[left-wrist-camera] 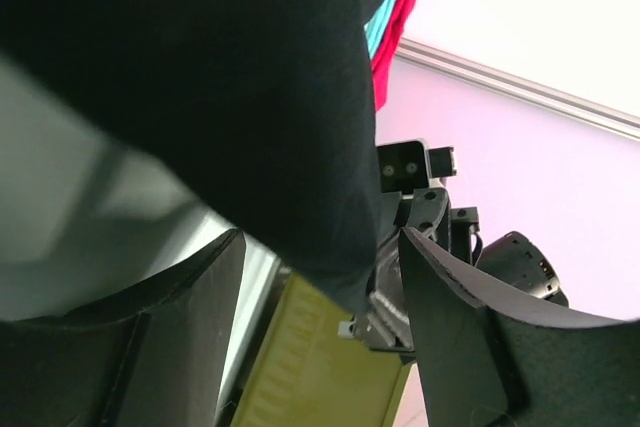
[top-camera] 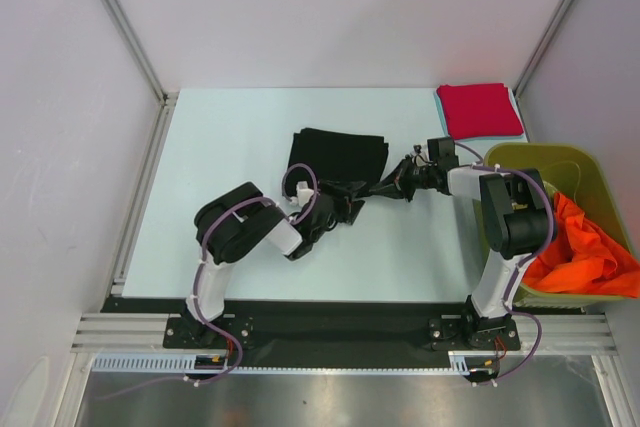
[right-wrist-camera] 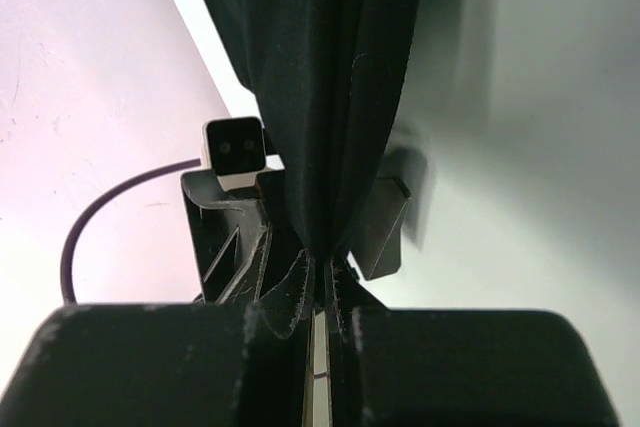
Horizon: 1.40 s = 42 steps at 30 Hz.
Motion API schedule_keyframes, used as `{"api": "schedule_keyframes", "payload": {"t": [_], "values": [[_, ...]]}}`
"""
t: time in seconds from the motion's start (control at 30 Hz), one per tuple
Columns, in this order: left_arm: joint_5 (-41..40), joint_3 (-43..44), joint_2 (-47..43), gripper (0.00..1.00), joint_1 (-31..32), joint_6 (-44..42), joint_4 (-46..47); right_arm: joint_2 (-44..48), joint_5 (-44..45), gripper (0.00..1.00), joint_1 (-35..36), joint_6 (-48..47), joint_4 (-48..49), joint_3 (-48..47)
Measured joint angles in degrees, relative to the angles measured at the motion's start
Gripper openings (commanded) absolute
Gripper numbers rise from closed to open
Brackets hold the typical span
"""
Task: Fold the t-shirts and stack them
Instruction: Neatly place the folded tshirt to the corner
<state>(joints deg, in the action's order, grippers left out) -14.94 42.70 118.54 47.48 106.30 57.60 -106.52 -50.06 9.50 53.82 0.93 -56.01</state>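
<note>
step in hand: folding the black t-shirt. it lies about the middle of the worktop, main panel flat toward the far edge, one bunched part drawn out like a rope toward the right edge. right tool: jaws closed tight on a gathered fold of the black cloth, several layers pinched together. left tool: jaws standing wide, with black cloth hanging between the fingers but not pinched as far as the wrist view shows. from above it sits at the near side of the shirt. red t-shirt lies folded at the far right corner. orange t-shirt is crumpled in the olive-green bin at the right edge. by my reckoning: two done, one in work, one waiting. judgement on doing this step well: the cloth between the two tools looks twisted rather than spread, so a fold laid now would likely come out lumpy. the left tool should take a clean single edge or corner, not a handful, before it closes. then both tools draw apart just enough to flatten the panel, carry it low over the worktop and lay it square. risks: the right tool's bunch may drag the flat part out of shape, and the bin stands close beside the right arm.
</note>
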Motion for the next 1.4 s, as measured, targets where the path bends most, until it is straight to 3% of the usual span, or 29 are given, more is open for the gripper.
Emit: {"api": "schedule_keyframes", "payload": {"t": [0.13,0.2,0.53,0.6,0.77,0.83,0.87,1.13,1.4], "values": [[0.1,2.2,1.9,0.59,-0.2,0.3,0.1,0.3,-0.4,0.01,-0.5,-1.3,-1.8,-0.3],[0.1,2.5,2.5,0.55,-0.2,0.3,0.3,0.3,-0.9,0.06,-1.0,-2.3,-3.4,-1.1],[4.4,2.7,6.1,0.06,-2.1,-0.5,6.3,0.3,-1.5,0.29,-1.7,-10.6,-10.4,-4.2],[5.4,2.6,6.1,0.01,-2.6,-0.8,6.6,0.3,-1.2,0.42,-2.3,-12.0,-11.9,-4.4],[8.2,2.2,5.9,0.01,-4.0,-1.9,7.0,0.3,2.9,0.75,-4.1,-17.2,-17.3,-7.5],[9.1,2.0,5.8,0.01,-4.2,-2.0,7.0,0.1,4.1,0.82,-4.5,-18.6,-17.9,-9.2],[9.4,2.0,5.8,0.01,-4.3,-2.0,7.0,-0.4,4.5,1.0,-4.7,-19.1,-17.9,-10.1],[10.8,1.5,5.1,0.0,-4.5,-2.0,7.0,-12.1,3.8,1.0,-4.5,-18.6,-15.6,-18.9],[11.3,0.4,2.6,0.0,-4.8,-1.8,7.0,-16.9,4.3,0.97,-3.7,-13.9,-12.1,-24.9]]}}
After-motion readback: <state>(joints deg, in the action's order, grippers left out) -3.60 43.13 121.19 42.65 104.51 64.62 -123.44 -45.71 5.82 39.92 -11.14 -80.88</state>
